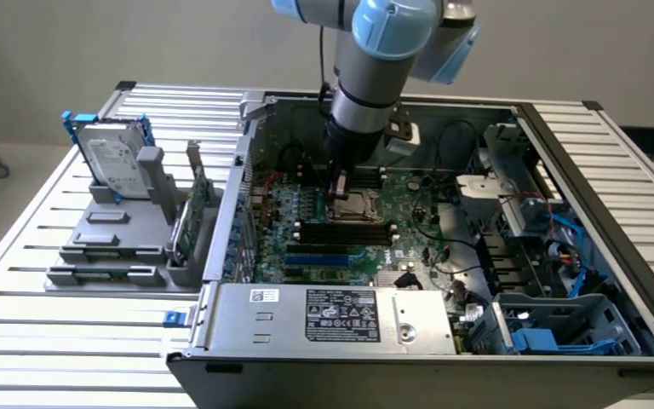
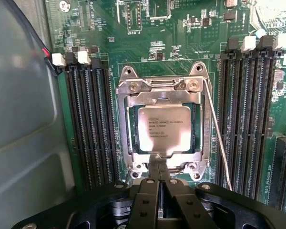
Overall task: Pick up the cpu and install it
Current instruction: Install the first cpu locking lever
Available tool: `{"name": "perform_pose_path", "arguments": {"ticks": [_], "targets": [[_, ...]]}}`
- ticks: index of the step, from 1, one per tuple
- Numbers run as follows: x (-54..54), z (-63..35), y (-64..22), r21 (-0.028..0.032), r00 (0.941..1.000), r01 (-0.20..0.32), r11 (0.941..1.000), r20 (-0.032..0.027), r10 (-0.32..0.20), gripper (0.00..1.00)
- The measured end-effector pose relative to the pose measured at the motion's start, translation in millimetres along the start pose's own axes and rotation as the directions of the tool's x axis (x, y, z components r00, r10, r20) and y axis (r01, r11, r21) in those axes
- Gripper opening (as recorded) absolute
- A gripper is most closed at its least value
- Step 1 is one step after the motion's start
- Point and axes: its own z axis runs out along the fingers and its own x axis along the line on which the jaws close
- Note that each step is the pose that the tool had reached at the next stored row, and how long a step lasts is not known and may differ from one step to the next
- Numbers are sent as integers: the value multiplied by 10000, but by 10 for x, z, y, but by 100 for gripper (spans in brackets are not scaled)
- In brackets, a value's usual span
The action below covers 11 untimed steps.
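Observation:
The cpu (image 2: 164, 129), a small square chip with a pale silvery top and printed text, lies flat inside the square metal-framed socket (image 2: 125, 119) on the green motherboard (image 2: 181, 47). My gripper (image 2: 158, 168) hangs just over the socket's edge, its two dark fingers pressed together and shut with nothing between them; their tips overlap the rim of the cpu. In the exterior view the gripper (image 1: 342, 189) reaches down into the open computer case, right above the socket (image 1: 358, 205).
Black memory slots (image 2: 90, 124) flank the socket on both sides, and a thin wire lever (image 2: 218, 138) runs along it. The grey case wall (image 2: 24, 119) is close by. Outside the case stand a blue-framed hard drive (image 1: 117, 158) and a grey fixture (image 1: 111, 247).

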Motion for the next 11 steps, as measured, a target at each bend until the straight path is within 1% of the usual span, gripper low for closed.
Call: {"name": "perform_pose_path", "arguments": {"ticks": [3,6,7,8,10,11], "targets": [[-12,19,2,4,10000,-1,10000,8,1,11],[-23,63,8,11,10000,-5,10000,25,5,11],[-22,65,9,26,10000,-13,10000,65,13,11],[-20,66,11,37,10000,-18,10000,92,18,11],[-20,64,10,39,9999,-20,10000,98,20,11],[-19,61,9,38,9998,-35,10000,181,34,11]]}}
